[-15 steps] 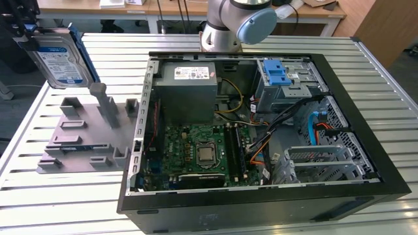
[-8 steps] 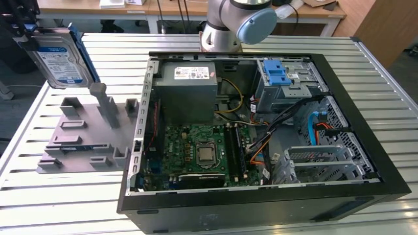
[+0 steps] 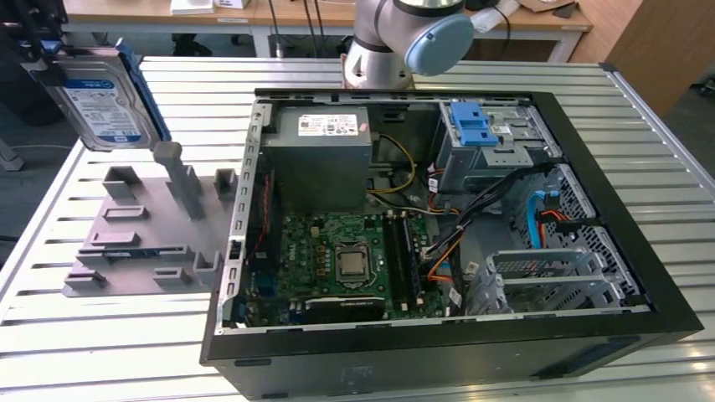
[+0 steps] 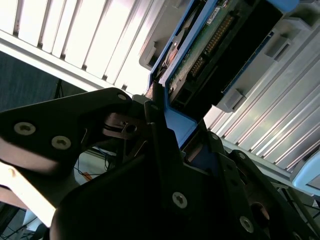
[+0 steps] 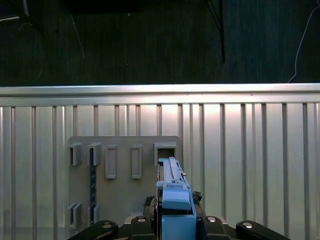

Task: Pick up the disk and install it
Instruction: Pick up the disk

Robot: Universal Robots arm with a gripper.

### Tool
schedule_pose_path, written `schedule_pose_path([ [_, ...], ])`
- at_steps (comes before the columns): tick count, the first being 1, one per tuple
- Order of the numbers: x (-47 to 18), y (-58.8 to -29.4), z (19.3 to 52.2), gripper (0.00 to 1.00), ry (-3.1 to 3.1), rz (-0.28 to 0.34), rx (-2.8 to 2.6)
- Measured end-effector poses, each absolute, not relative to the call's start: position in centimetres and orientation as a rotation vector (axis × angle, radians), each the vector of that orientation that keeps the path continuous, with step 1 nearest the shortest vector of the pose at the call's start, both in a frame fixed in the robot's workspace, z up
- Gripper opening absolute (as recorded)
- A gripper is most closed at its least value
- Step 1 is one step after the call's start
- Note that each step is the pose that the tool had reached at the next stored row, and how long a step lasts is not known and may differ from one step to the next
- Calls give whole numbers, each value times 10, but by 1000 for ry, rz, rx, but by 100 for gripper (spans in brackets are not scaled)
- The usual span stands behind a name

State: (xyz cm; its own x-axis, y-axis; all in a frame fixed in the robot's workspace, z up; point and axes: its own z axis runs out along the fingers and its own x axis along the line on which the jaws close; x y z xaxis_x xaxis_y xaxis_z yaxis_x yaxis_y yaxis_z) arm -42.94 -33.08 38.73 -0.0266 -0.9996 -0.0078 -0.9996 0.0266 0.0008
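Note:
The disk (image 3: 103,99), a silver hard drive with a white-and-blue label in a blue plastic bracket, hangs upright in the air at the exterior view's upper left. My gripper (image 3: 47,52) is shut on its top edge. It hovers above the tall post of the grey holder (image 3: 143,228), clear of it. In the second wrist view the disk (image 4: 212,37) shows its green circuit-board side between the black fingers (image 4: 155,130). Edge-on in the first wrist view, the disk's blue bracket (image 5: 174,197) lies over the grey holder (image 5: 122,172).
The open computer case (image 3: 240,251) lies flat right of the holder in the exterior view, with the grey power-supply box (image 3: 324,138), green motherboard (image 3: 352,255), and a metal drive cage with a blue latch (image 3: 475,126). The arm's base (image 3: 386,42) stands behind it.

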Motion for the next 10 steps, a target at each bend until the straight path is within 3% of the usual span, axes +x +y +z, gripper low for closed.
schedule_pose_path([
  [10, -429, -331, 397, 36, 2247, 9, -2188],
])
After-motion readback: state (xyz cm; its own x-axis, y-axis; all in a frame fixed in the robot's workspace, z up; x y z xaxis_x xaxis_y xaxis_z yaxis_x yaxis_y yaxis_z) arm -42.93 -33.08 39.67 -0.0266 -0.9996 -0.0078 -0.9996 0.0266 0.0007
